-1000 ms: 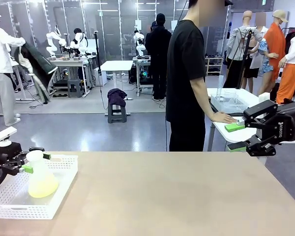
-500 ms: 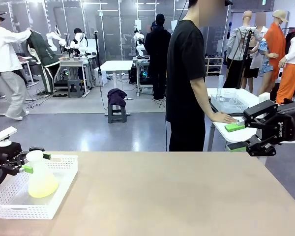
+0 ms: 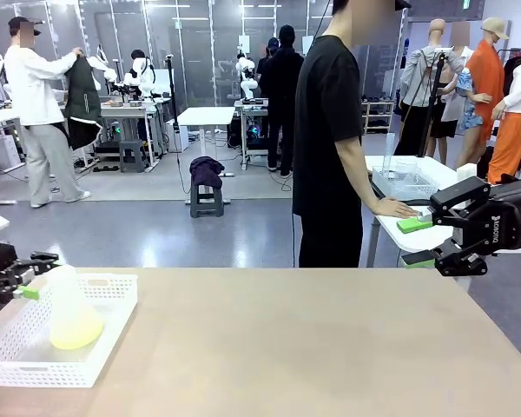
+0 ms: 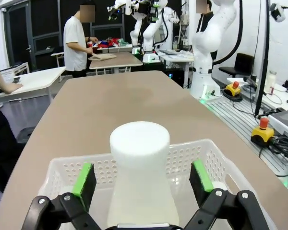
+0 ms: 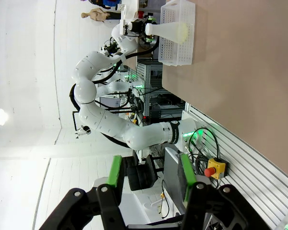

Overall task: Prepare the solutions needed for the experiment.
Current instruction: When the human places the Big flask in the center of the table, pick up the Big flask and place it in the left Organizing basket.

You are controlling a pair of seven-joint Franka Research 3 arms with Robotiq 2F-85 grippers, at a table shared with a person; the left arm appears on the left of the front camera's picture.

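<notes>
Left wrist view: left pincer (image 4: 143, 178) agape, astride flask (image 4: 140, 163).

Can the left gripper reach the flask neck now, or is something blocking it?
Probably yes: the left gripper stands open with the flask neck between its fingers, untouched, and the basket wall sits lower.

Light: was bright, even, from overhead.
Shadows: lay soft and faint on the table (image 3: 313, 347).
Glare: pale sheen sat on the floor beyond the table.
Distortion: wrist views bowed lines near their edges.
Focus: stayed sharp overall.
</notes>
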